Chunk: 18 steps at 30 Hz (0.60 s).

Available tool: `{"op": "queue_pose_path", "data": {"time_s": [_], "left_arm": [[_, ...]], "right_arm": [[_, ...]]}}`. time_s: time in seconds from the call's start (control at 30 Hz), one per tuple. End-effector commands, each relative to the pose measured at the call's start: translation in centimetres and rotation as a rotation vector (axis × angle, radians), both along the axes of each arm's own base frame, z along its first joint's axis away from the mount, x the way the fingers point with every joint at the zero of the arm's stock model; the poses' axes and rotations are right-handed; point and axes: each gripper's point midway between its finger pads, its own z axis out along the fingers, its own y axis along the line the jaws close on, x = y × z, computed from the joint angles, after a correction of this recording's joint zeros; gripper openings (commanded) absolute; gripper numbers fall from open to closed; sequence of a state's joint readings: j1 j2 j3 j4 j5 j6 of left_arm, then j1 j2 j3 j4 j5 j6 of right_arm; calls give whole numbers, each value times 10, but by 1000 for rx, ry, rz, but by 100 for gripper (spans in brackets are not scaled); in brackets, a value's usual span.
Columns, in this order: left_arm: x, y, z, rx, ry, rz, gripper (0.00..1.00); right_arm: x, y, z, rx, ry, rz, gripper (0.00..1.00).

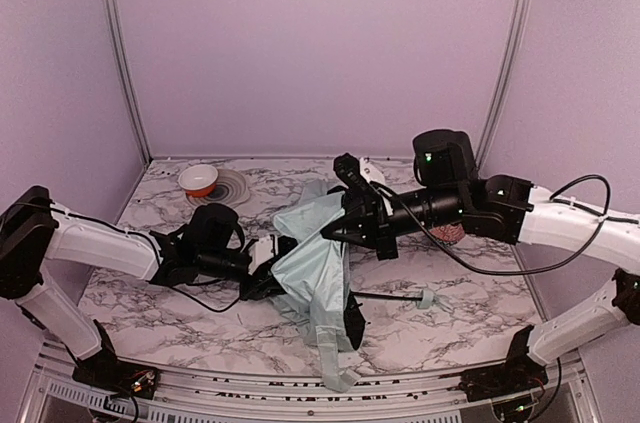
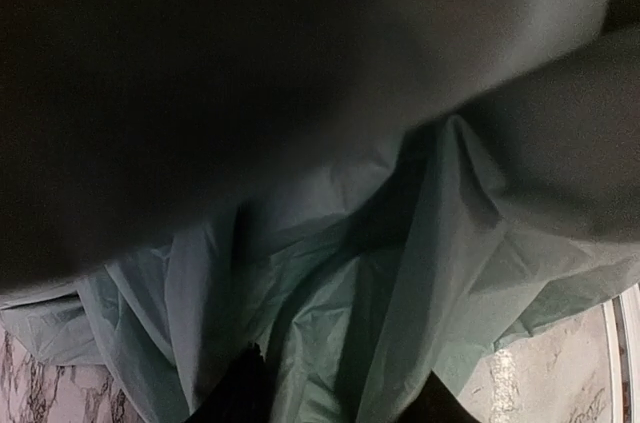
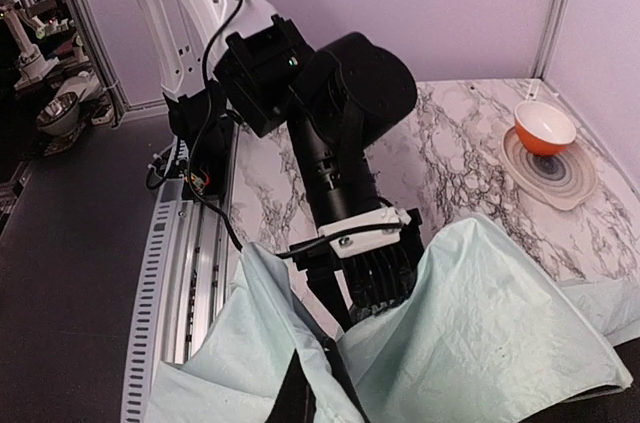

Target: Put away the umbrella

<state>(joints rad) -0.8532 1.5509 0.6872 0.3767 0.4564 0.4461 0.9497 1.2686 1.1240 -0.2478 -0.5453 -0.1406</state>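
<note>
Top external view is showing the umbrella (image 1: pixel 315 263) lying crumpled in the middle of the bench (image 1: pixel 470 313) — its pale green cloth is spilling toward the near edge, while the black shaft (image 1: pixel 385 295) and small handle (image 1: pixel 426 298) are pointing right. The right end effector (image 1: pixel 332 233) is pinching the cloth's far edge with its jaws fully closed. The left end effector (image 1: pixel 265 278) is pressing into the cloth's left side — folds are hiding its fingers, and it is standing about half open. An orange bowl (image 1: pixel 198 179) is sitting near the far left corner.
</note>
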Motion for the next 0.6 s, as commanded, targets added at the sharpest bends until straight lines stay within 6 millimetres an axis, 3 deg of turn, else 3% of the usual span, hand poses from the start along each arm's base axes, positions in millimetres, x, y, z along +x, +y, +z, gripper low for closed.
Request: {"op": "queue_pose_path", "data": {"time_s": [0.0, 0.23, 0.37, 0.57], "left_arm": [[4, 0, 20, -83, 8, 15, 50], [4, 20, 25, -129, 86, 42, 68], [-13, 26, 36, -164, 111, -7, 72], [-26, 34, 62, -216, 74, -20, 75]], "right_arm": [[15, 7, -40, -57, -36, -17, 0], [33, 13, -88, -85, 7, -24, 0], [44, 16, -105, -91, 66, -26, 0], [43, 20, -109, -90, 116, -9, 0]]}}
